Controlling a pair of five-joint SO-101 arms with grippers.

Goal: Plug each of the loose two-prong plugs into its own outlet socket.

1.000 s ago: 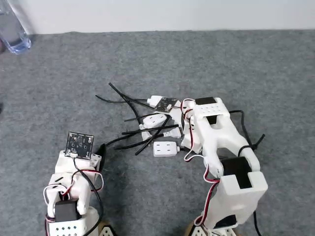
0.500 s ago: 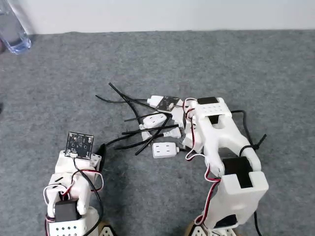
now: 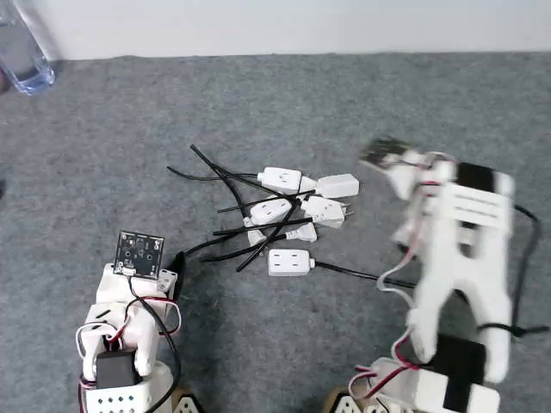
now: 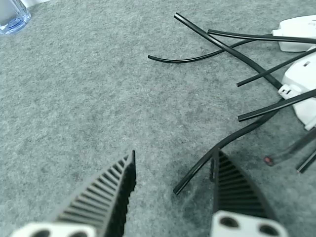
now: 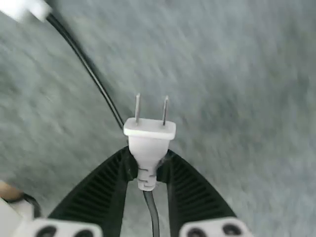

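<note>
Alignment is what this step calls for, as we judge it. Our right pincer is clamped on a white two-prong plug. Its fingers press the plug's narrow neck from either side, the two prongs point straight out beyond the tips, and the plug's cord runs back between the fingers. We think this a sound hold: the prongs sit square to the fingers, so aiming the wrist aims them.

To insert well, we should choose one of the outlet sockets, bring the prongs in line with its slots, and push along the prongs' own axis. The sockets lie loose on the grey mat, so we expect one to slide away unless our left pincer braces it from behind. A black cord crosses ahead of the right pincer's tips, off to one side. It could snag, and we should leave it slack.

In the high view the sockets lie clustered among black cords, well apart from the right pincer and off to its side. The right arm is raised and stretched forward, its wrist turned so the prongs face bare mat. The left pincer sits low near the mat, fingers apart with nothing between them. Cord ends and socket edges lie just ahead of its tips. The left arm is folded back close to its base.
</note>
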